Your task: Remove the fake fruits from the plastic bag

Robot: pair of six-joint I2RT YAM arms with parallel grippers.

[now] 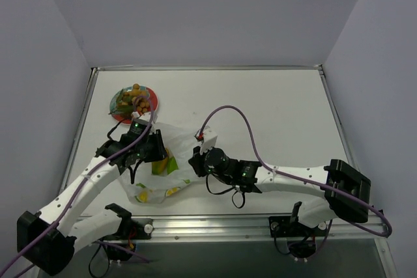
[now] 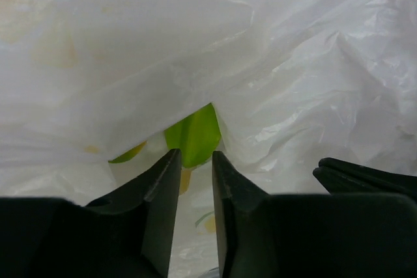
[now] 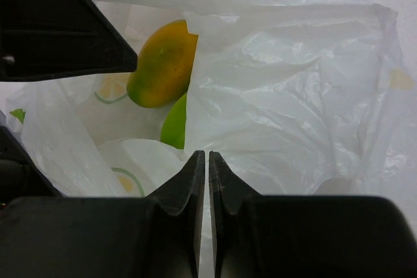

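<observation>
The plastic bag (image 1: 176, 141) lies crumpled mid-table between both grippers. My right gripper (image 1: 194, 161) is shut and empty above the bag; in the right wrist view its tips (image 3: 207, 154) pinch nothing. Inside lie an orange-yellow mango piece (image 3: 163, 63) and a green piece (image 3: 174, 125). My left gripper (image 1: 156, 149) sits at the bag's mouth, its jaws a narrow gap apart (image 2: 197, 154) and empty, just short of the green piece (image 2: 194, 133). Yellow slices (image 1: 172, 191) are printed on the bag's near end.
A red-and-teal plate (image 1: 154, 106) at the far left holds a bunch of orange berries (image 1: 138, 103) and other small fruits. The right arm's purple cable (image 1: 234, 115) loops over the table behind the bag.
</observation>
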